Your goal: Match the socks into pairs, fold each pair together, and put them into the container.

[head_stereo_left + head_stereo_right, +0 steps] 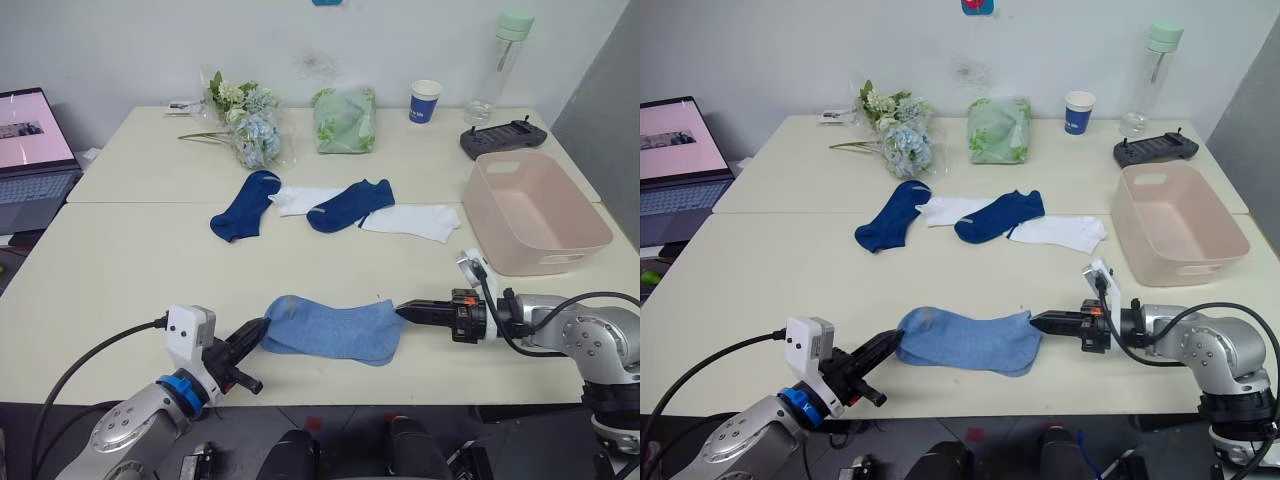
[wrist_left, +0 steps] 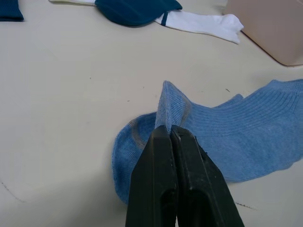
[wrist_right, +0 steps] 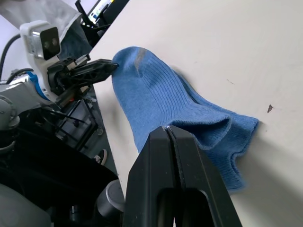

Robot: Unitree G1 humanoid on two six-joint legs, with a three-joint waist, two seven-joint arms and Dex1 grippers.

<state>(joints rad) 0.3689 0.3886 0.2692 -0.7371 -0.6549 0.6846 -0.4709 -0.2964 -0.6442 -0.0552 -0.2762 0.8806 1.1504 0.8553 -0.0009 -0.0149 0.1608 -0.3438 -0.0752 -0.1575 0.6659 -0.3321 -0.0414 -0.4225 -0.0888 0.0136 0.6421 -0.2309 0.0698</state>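
**Light blue sock pair pinched at both ends near the bench's front edge**

Light blue ribbed fabric lies stretched across the front of the cream bench: the light blue ankle socks rest flat, apparently one on the other, between the two arms. The left gripper has its black fingers pressed together on the toe end of the fabric, which the left wrist view shows as a raised fold nipped between the fingertips. The right gripper comes in from the opposite side, its fingers closed on the cuff end, where the right wrist view shows the cloth bunched at the fingertips.

Farther back, in the middle of the bench, the other socks lie in a loose row. A dark navy ankle sock sits at the left, just beside a white ankle sock. A second dark navy ankle sock overlaps that white one and also a second white ankle sock to its right.

The pale pink rectangular plastic tub stands on the right side of the bench, near the right arm, with nothing visible inside it.

Along the back edge are a bunch of pale blue flowers, a pale green plastic bag, a blue-and-white paper cup, a clear bottle with a green cap and a black handheld controller. An open laptop sits off the bench's left side.
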